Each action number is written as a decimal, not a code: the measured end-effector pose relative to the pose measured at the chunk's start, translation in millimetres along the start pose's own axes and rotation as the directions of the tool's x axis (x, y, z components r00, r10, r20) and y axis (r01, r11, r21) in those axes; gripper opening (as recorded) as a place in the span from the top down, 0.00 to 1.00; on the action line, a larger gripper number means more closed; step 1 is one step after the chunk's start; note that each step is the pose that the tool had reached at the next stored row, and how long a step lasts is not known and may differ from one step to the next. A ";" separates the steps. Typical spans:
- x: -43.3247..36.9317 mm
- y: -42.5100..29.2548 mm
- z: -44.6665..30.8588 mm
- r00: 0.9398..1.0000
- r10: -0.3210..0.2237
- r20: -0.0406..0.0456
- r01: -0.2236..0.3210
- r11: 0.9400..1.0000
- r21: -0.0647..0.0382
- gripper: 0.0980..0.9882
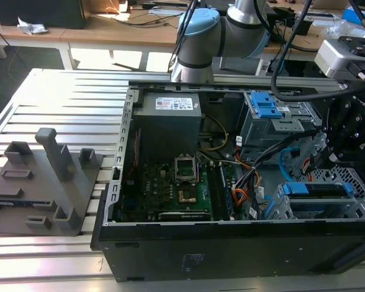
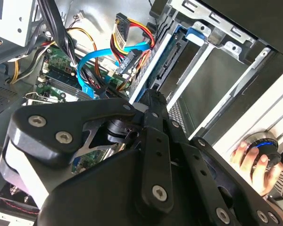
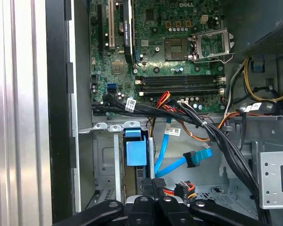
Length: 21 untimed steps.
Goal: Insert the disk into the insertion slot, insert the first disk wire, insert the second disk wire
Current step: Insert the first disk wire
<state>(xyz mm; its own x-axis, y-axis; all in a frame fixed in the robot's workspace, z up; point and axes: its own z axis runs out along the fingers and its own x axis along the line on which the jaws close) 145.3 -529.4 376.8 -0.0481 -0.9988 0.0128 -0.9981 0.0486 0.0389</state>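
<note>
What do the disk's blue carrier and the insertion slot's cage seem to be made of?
Disk carrier: probably plastic, bright blue, smooth and moulded-looking. Insertion slot: probably thin sheet metal, dull silver, with perforations and folded edges.

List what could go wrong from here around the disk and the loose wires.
1. The blue cable lies loose right beside the disk, close to the gripper; the gripper might snag it or bend its connector.
2. A thick black cable bundle runs past the insertion slot; it could catch on the arm.
3. A hand rests close to the case in the second wrist view; contact with the arm seems possible.
</note>
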 end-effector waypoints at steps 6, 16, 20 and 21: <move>0.0 0.1 0.0 1.000 0.000 0.000 0.000 1.000 0.000 0.98; -26.6 -2.8 1.1 1.000 0.000 -0.004 0.000 1.000 -0.006 0.70; -29.1 -11.6 10.5 1.000 0.000 -0.005 0.000 1.000 -0.020 0.70; -29.5 -12.0 12.8 1.000 0.000 -0.005 0.000 1.000 -0.021 0.70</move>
<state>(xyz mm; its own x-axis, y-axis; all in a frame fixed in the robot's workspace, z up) 158.3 -500.7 363.2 -0.0476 -0.9987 0.0176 -0.9970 0.0486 0.0600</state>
